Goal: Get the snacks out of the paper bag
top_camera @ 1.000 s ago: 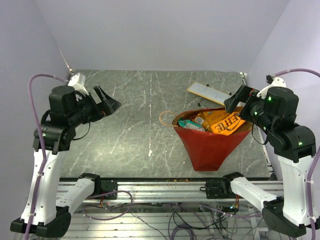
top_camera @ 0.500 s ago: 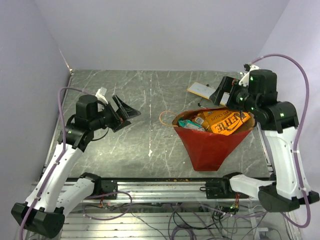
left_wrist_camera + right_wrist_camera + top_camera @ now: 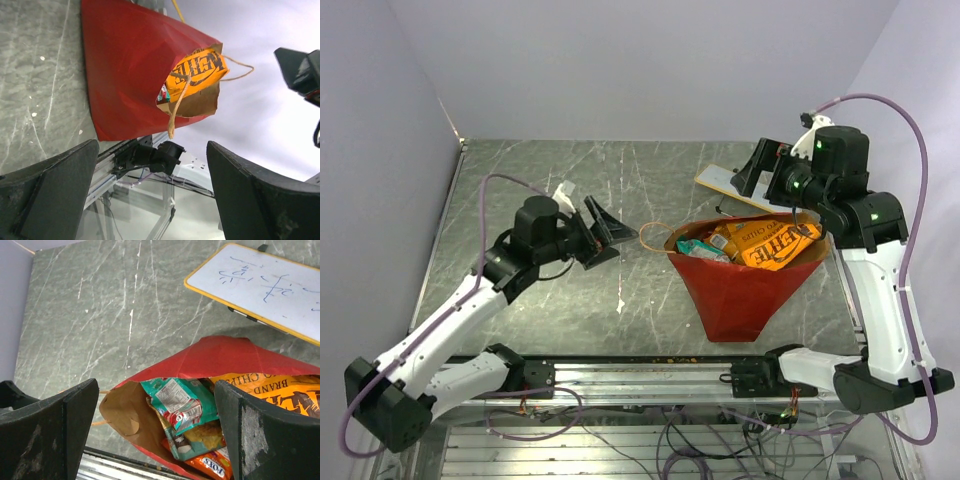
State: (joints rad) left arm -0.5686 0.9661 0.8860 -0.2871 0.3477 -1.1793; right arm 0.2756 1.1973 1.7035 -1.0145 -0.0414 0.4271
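A: Surface, room?
B: Grey marbled table [image 3: 550, 190], scratched; plain lavender walls [image 3: 640, 60]; metal rail [image 3: 640, 372] at near edge
A: Bag?
B: Red paper bag [image 3: 735, 290] on the table's right side, snacks [image 3: 765, 243] inside, white card [image 3: 732, 184] behind
A: Grippers?
B: Left gripper [image 3: 608, 232] spread wide beside the bag, right gripper [image 3: 762, 182] spread wide over its far rim, both holding nothing

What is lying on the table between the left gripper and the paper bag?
In the top view, only the tan loop handle of the paper bag lies before the left gripper.
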